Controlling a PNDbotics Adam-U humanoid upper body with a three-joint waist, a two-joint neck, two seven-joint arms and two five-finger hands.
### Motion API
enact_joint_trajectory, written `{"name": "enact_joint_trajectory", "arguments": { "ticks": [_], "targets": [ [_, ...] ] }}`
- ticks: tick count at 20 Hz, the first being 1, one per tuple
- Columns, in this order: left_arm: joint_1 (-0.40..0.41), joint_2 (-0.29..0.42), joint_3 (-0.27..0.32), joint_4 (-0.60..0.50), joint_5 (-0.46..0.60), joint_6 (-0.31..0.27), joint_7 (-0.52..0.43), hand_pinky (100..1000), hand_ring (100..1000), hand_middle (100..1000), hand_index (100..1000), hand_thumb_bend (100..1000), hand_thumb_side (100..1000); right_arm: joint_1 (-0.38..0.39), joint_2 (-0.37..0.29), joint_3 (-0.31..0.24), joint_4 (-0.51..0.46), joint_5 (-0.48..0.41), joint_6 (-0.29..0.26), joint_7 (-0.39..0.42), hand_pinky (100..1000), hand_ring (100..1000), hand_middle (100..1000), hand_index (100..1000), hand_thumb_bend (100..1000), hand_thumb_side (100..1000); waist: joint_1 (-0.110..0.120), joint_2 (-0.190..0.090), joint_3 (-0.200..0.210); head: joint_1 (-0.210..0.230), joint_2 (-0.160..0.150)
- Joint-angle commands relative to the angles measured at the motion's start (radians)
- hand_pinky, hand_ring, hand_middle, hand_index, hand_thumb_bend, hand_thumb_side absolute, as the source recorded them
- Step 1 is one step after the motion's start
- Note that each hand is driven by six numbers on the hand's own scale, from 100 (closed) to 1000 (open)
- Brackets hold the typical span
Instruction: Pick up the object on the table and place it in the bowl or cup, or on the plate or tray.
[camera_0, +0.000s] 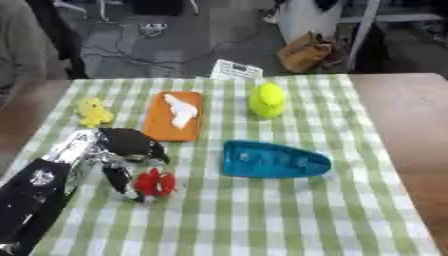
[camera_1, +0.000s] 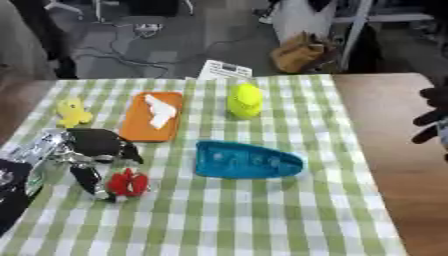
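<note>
Left eye view notes: a small red object (camera_0: 156, 184) is seen on the green-and-white checked cloth (camera_0: 289, 220), near its left edge and toward the front. It is just beside the open fingers of the left hand (camera_0: 127, 150), not gripped. The left arm is seen entering from the lower left corner. An orange tray (camera_0: 174, 116) is placed beyond the hand, with a white piece (camera_0: 181, 111) lying on it. A small yellow toy (camera_0: 93, 112) is set to the tray's left. A yellow-green rounded object (camera_0: 267, 100) is placed to the tray's right. A blue boat-shaped dish (camera_0: 275, 160) lies right of the red object, well apart from it. In the right eye view, the right hand (camera_1: 432, 120) is seen at the right edge over the bare wooden table (camera_1: 411, 165), fingers curled, nothing held.
</note>
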Motion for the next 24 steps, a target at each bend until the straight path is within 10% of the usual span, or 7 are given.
{"name": "enact_joint_trajectory", "arguments": {
  "ticks": [1, 18, 24],
  "targets": [
    [-0.014, 0.022, 0.013, -0.012, 0.001, -0.219, -0.197, 740, 799, 750, 925, 629, 474, -0.011, -0.027, -0.004, -0.024, 0.0, -0.002, 0.0, 491, 597, 735, 697, 100, 705, 0.005, -0.031, 0.0, -0.003, -0.015],
    [-0.055, -0.016, -0.037, 0.026, 0.043, -0.219, -0.315, 740, 792, 742, 885, 574, 451, -0.011, -0.027, -0.002, -0.024, -0.001, -0.002, 0.001, 491, 597, 734, 697, 100, 705, 0.002, -0.031, -0.002, -0.002, -0.014],
    [-0.05, -0.008, -0.014, 0.028, 0.05, -0.219, -0.299, 662, 594, 497, 588, 322, 340, -0.01, -0.027, -0.003, -0.024, -0.001, -0.001, 0.001, 491, 597, 735, 697, 100, 706, 0.002, -0.032, 0.001, -0.003, -0.019]
  ]
}}
